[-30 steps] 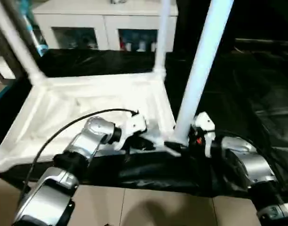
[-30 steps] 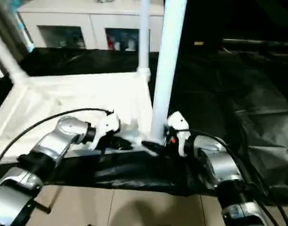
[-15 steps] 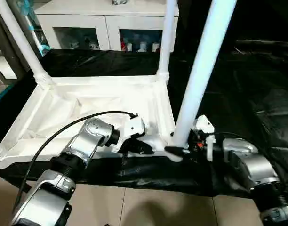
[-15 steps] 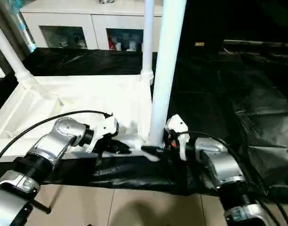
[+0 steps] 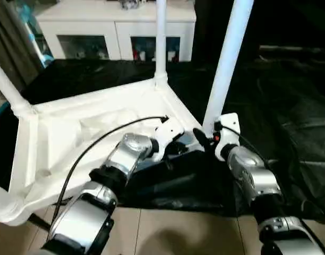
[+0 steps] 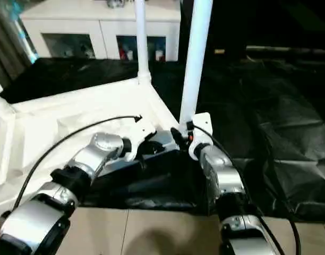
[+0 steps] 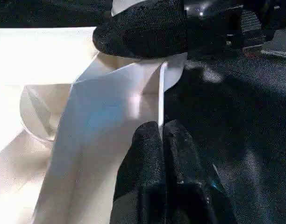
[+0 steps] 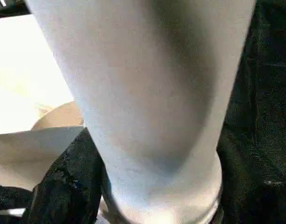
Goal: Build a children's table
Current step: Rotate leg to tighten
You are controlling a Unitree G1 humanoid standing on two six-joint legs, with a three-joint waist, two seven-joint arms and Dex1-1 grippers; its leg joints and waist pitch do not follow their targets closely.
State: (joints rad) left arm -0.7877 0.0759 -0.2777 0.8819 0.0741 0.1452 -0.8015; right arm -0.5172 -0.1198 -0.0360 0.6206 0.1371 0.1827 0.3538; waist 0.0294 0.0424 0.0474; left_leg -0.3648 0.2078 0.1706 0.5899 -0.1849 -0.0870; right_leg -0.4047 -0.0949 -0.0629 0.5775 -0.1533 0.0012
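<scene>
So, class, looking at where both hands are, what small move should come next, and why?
Probably the right hand should press the near leg down into its corner socket. That hand sits at the leg's base, while the left hand, shut on the tabletop rim, seems to steady the table.

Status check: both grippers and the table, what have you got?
Left gripper shut on tabletop rim. Right gripper around near leg at its base. Table upside down on black sheet; nothing blocking.

place: indoor room, home-like | cues: white glass-fronted cabinet [image 5: 117, 32], tiled floor [image 5: 168, 234], black sheeting [image 5: 290, 106]
</scene>
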